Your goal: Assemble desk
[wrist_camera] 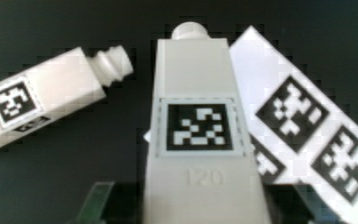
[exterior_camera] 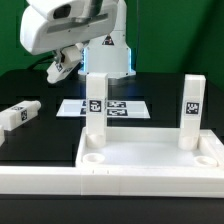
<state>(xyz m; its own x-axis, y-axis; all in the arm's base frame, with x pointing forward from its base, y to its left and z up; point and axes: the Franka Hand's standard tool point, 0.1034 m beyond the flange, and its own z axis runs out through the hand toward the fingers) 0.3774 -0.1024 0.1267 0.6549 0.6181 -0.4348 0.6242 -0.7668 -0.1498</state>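
Note:
The white desk slab lies at the front with two legs standing upright in its far corner sockets. A third leg lies on the black table at the exterior view's left and also shows in the wrist view. My gripper hangs above the table behind it. In the wrist view my gripper holds the fourth leg, tag facing the camera, its peg end pointing away. One finger shows on each side of the leg.
The marker board lies flat behind the slab and shows in the wrist view beside the held leg. A long low white rail runs along the front at the exterior view's left.

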